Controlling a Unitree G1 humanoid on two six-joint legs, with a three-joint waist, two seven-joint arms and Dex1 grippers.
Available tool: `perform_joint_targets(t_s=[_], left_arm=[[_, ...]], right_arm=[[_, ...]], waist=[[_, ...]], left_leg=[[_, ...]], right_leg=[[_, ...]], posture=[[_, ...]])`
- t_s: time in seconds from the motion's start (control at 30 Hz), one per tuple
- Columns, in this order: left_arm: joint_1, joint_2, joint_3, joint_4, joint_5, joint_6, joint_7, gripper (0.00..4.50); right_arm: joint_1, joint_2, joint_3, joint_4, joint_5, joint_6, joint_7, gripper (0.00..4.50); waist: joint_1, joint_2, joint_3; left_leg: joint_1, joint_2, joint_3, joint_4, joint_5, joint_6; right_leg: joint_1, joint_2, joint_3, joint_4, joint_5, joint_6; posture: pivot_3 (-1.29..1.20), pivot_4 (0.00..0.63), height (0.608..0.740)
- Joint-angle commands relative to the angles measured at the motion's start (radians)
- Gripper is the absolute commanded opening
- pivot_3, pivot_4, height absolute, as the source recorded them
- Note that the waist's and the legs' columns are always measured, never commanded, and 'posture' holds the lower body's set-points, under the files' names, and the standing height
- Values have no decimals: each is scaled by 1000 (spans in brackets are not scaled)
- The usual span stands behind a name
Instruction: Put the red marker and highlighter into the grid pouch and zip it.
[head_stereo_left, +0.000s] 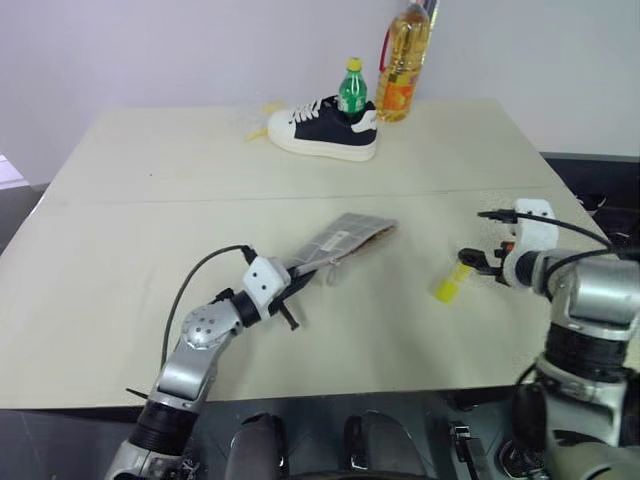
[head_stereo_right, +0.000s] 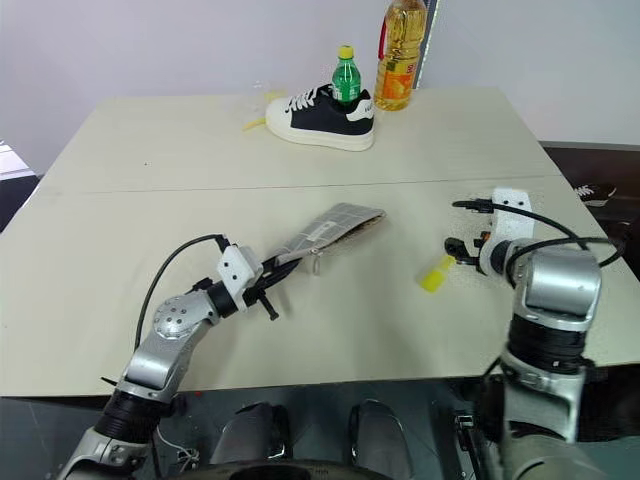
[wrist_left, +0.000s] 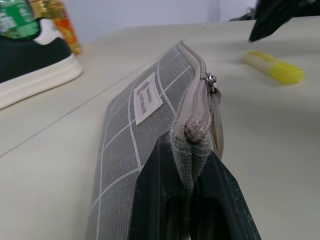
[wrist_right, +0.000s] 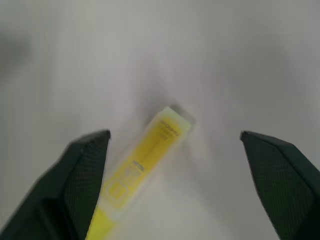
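A: We note the grid pouch (head_stereo_left: 345, 240) held up on its edge near the middle of the table (head_stereo_left: 150, 200), its near end lifted a little. Our left gripper (head_stereo_right: 268, 285) is clenched on that end, pinching the fabric right at the zipper's close; the wrist view shows the zipper pull (wrist_left: 210, 79) sitting partway along the top edge.

B: And the highlighter (head_stereo_left: 452, 280)?

A: It lies on the table, well apart from the pouch, on the right side. Our right gripper (head_stereo_left: 478, 262) is right at its far end with the jaws spread wide and nothing between them; in the right wrist view the yellow body (wrist_right: 142, 167) lies much nearer one finger (wrist_right: 82, 177) than the other.

B: So the step in hand is picking up the highlighter, we judge.

A: Agreed. To do it well we should centre the jaws across the barrel before closing, since one finger is already nearly on it. The left hand should hold the pouch steady and open-side up.

B: What can we not make out?

A: We cannot tell whether the mouth of the pouch is open; from the wrist it looks closed at the pinched end. We cannot say where the red marker is. At the far edge stand a shoe (head_stereo_left: 322, 128), a green bottle (head_stereo_left: 352, 88) and an oil bottle (head_stereo_left: 405, 65), its top cut off.
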Motion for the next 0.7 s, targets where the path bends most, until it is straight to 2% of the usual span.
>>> perform_joint_targets(t_s=[0.03, 0.17, 0.2, 0.27, 0.43, 0.53, 0.6, 0.7], left_arm=[[-30, -6, 0, 11, -9, -38, -10, 0], [-29, -11, -2, 15, -6, -50, -9, 0], [-25, -11, 1, 12, -6, -52, -6, 0], [-17, -10, 7, 3, -6, -52, 1, 0], [6, -1, 17, -15, -5, -52, 14, 0], [14, 1, 29, -26, -10, -46, 27, 0], [14, -2, 41, -36, -21, -36, 36, 0], [10, 3, 50, -46, -29, -27, 40, 0]], right_arm=[[-29, 115, -58, -49, -75, 7, -101, 4322], [7, 224, -19, -70, -119, 7, -126, 4322], [18, 237, -2, -72, -127, 7, -121, 4096], [26, 232, 22, -77, -123, 7, -100, 3471], [-21, 215, 26, -49, -127, 7, -83, 929], [-54, 97, 130, -99, -32, -32, -18, 828], [-20, -51, 264, -135, 19, -236, 91, 828], [45, -306, 462, -137, -19, -622, 209, 828]], waist=[[0, 1, 0], [1, 1, 0], [0, 1, 0], [0, 0, 0], [-7, 0, 0], [-7, 3, 1], [-6, 4, 2], [-3, 2, 2]], left_leg=[[-1, 0, 0, 0, 0, 0], [-1, 0, 0, 0, 0, 0], [-1, 0, 0, 0, 0, 0], [-1, 0, 0, 0, 0, 0], [0, 0, -1, 0, 0, 0], [-1, 0, -1, 0, 0, 0], [-1, -1, -1, -1, 0, 0], [-1, -1, -1, -2, 0, 0]], right_leg=[[-1, 0, 0, 0, 0, 0], [0, 0, 0, 0, 0, 0], [0, 0, 0, 0, 0, 0], [0, 0, 0, 0, 0, 0], [0, 1, 0, 0, 0, 0], [0, 1, 0, 0, 0, 0], [-1, 0, 0, -1, 0, 0], [0, 0, 0, -3, -1, 1]], posture=[[0, 150, 705], [0, 150, 705], [0, 150, 705], [0, 150, 705], [0, 150, 705], [0, 150, 705], [0, 150, 705], [0, 150, 705]])
